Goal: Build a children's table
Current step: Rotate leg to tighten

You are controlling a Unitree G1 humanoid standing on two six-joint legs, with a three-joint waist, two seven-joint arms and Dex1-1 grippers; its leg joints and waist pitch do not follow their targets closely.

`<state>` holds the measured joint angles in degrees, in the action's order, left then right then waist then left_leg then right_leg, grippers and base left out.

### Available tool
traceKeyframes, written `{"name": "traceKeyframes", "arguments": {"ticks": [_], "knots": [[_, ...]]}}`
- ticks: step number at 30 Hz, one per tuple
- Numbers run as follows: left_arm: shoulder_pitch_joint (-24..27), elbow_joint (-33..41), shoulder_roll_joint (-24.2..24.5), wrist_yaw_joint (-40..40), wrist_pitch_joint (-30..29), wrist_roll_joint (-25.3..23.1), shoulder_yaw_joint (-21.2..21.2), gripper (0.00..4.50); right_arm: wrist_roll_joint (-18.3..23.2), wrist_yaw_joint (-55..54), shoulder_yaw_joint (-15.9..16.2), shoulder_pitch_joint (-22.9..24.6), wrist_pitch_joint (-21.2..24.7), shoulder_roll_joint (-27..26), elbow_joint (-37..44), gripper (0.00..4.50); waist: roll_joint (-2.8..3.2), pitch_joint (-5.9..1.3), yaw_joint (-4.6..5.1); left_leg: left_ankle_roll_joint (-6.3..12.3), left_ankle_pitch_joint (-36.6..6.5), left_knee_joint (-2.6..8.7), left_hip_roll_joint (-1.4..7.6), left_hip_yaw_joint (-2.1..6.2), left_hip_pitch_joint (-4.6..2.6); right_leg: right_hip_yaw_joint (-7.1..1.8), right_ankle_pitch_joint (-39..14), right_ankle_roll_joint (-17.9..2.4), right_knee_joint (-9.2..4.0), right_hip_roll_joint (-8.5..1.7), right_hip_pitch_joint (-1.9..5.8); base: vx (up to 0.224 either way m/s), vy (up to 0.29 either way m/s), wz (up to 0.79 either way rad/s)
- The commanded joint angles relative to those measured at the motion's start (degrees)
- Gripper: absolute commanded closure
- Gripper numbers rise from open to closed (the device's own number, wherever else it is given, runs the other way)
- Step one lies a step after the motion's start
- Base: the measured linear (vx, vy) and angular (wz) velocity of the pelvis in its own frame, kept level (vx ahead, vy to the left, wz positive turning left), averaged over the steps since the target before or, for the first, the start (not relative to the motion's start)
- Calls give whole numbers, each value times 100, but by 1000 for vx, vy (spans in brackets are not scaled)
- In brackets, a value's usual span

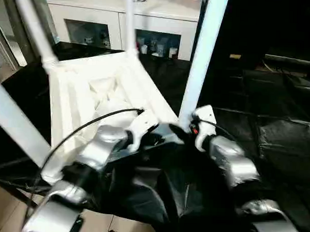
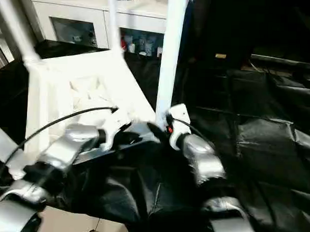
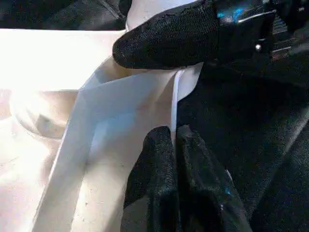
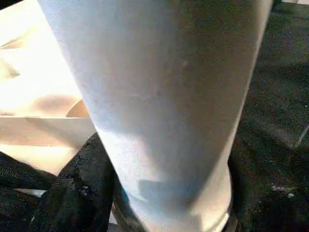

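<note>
The children's table lies upside down on the black-draped work table, its white rimmed top (image 1: 89,93) facing up and its legs rising from the corners. My left gripper (image 3: 173,140) is shut on the thin rim of the top at the near right corner, also seen from the head (image 1: 160,135). My right gripper (image 1: 187,130) is closed around the base of the near right leg (image 1: 203,56). In the right wrist view that leg (image 4: 159,96) stands between my black fingers (image 4: 72,193). Another leg (image 1: 33,25) stands at the far left corner.
A white cabinet (image 1: 163,32) with glass doors stands behind the work table. Crumpled black drape (image 1: 266,130) covers the surface to the right. The work table's near edge and light floor (image 1: 4,202) lie at the lower left. A near left leg (image 1: 12,121) crosses the left edge.
</note>
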<state>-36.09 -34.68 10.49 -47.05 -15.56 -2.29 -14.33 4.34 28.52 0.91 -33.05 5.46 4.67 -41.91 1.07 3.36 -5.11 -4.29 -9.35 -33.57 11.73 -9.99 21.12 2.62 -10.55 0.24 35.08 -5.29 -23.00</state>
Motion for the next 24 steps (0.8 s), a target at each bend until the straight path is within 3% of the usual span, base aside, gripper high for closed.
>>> {"name": "traceKeyframes", "arguments": {"ticks": [1,4,6,8,12,18,20,21,24], "knots": [[-187,9,-306,501,82,112,168,450,0,652,593,166,114,-563,-57,123,-85,-370,14,-12,-1834,455,63,14,-53,-156,-2029,-899,-518,-232,196,0,0,0],[-137,67,-235,306,118,124,103,450,130,1049,658,216,206,-492,121,109,-97,-371,9,36,-1807,455,65,9,-43,-157,-1935,-935,-511,-233,208,0,0,0],[-59,156,-65,-9,190,148,64,450,141,1547,798,309,-41,-275,337,81,-97,-374,-4,54,-1812,454,72,8,-48,-161,-1956,-915,-515,-241,208,0,0,0],[19,260,103,-318,266,174,15,450,210,2033,895,381,-88,-59,526,81,-112,-388,-9,113,-1683,449,79,12,-14,-165,-1779,-939,-487,-246,243,0,0,0],[165,471,387,-834,351,266,-43,450,311,2808,1026,451,-58,343,739,81,-122,-398,-12,201,-1473,433,86,-8,-32,-165,-1441,-1101,-454,-240,235,0,0,0],[465,957,871,-1816,326,497,-196,450,372,3740,1016,432,-124,835,788,81,-92,-421,-39,334,-1129,398,107,-34,-22,-145,-738,-1405,-363,-218,256,0,0,0],[612,1246,1093,-2249,181,630,-251,450,347,4145,1005,375,-121,1045,733,81,-69,-436,-62,331,-1114,395,121,-26,-28,-133,-628,-1495,-337,-229,274,0,0,0],[644,1308,1157,-2357,151,658,-262,450,353,4225,1004,351,-140,1097,711,101,-69,-423,-66,368,-1112,392,117,-37,-22,-131,-575,-1539,-334,-213,263,0,0,0],[677,1361,1220,-2428,155,657,-266,450,378,4300,1016,323,-170,1151,679,116,-60,-411,-102,315,-1226,405,122,-39,-44,-137,-743,-1537,-358,-222,253,0,0,0]]}}
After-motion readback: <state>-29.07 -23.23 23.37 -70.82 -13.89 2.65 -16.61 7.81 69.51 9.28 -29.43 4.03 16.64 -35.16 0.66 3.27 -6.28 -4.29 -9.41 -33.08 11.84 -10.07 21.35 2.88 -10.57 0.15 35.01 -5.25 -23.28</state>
